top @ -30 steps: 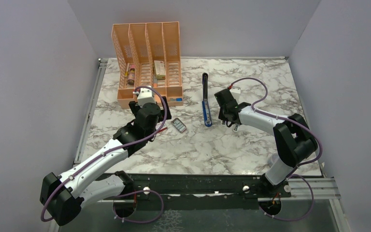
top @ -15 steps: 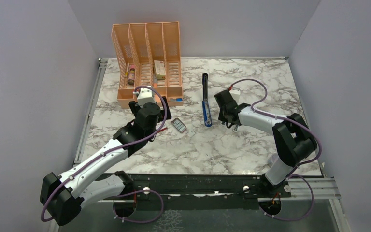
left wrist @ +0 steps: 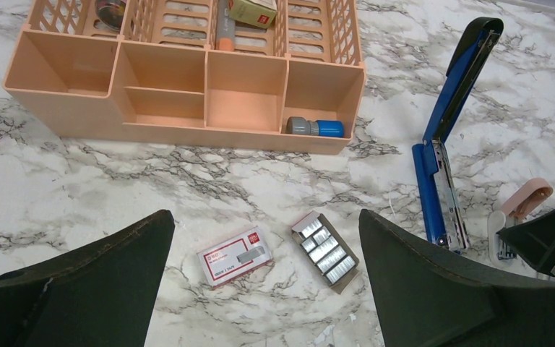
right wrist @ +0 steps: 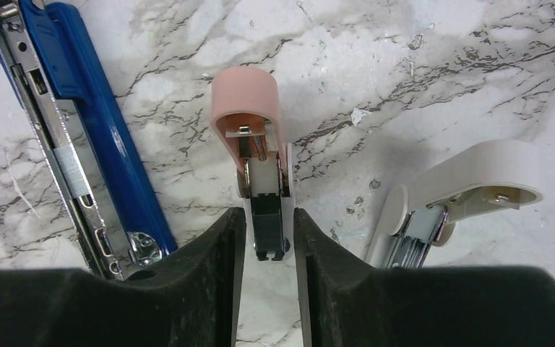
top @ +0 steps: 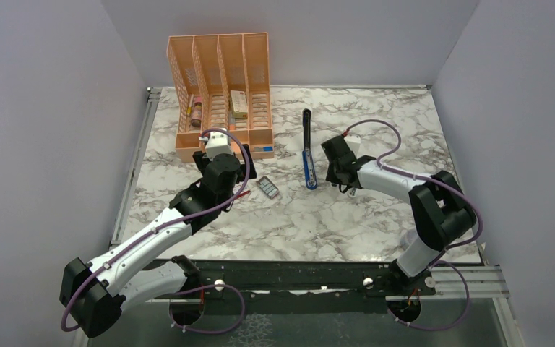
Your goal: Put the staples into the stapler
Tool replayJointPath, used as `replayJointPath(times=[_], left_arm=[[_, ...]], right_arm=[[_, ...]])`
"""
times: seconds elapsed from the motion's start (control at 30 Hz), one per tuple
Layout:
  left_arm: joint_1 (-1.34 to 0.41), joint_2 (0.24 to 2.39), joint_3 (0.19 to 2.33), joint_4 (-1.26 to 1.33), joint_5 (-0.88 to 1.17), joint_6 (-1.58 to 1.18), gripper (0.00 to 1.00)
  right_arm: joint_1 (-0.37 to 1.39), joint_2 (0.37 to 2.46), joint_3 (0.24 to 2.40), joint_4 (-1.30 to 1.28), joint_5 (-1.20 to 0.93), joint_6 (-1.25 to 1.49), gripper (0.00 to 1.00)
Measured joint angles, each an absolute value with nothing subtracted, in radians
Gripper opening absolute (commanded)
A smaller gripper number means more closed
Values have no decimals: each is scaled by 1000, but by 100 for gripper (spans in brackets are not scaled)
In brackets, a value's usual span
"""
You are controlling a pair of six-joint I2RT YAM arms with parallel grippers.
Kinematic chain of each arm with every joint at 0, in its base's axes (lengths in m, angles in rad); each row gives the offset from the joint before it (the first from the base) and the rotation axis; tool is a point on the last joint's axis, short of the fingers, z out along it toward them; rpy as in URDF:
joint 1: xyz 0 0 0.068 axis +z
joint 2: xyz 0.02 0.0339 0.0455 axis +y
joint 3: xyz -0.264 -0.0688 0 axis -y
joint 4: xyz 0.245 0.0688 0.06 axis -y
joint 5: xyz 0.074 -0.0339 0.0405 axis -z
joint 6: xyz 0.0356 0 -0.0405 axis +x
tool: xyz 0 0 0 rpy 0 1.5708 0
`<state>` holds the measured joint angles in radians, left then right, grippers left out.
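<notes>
The left gripper (left wrist: 265, 217) hangs above the table (left wrist: 58, 181) with its fingers (left wrist: 79, 289) spread wide, holding nothing. Under the gap lie the staples (left wrist: 325, 251), silvery strips packed in a small open tray, nearer the right finger. The red box (left wrist: 235, 255) with its white label lies just beside the tray toward the left finger, a narrow strip of marble between the two. Ahead of this gripper stands the organizer (left wrist: 188, 134), peach-coloured, with its low front compartments facing the fingers. Ahead and to the right lies the stapler (left wrist: 441, 159), swung fully open and flat on the table; its blue magazine end is the nearer, with the metal rail face up, and its black arm stretches away.

The right gripper (right wrist: 269, 217) sits low over the table, its fingers (right wrist: 195, 282) part open around the pink clip (right wrist: 246, 94), a small pink-capped piece on a white base. The base runs back between the two fingers but is not gripped by them; the pink cap points ahead of the tips. The stapler's blue magazine end lies just beside the left finger; whether they touch I cannot tell. To the right of the right finger lies the white clip (right wrist: 470, 181), near but apart.
</notes>
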<state>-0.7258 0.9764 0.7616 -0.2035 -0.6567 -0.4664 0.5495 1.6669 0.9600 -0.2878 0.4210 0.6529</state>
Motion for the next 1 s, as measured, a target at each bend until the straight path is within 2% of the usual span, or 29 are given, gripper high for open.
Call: replayJointPath(times=[0.13,0.3,1.0], left_arm=[[-726,976,762,-204,-656,-466,99],[-726,976,762,-204,-655,-466,99],[-726,976,762,-204,-655,-466,99]], right_arm=[[550,1649,967,-291,421,649,35],[550,1647,994,-292,421,627,28],[550,1670,997,-292,366,620,27]])
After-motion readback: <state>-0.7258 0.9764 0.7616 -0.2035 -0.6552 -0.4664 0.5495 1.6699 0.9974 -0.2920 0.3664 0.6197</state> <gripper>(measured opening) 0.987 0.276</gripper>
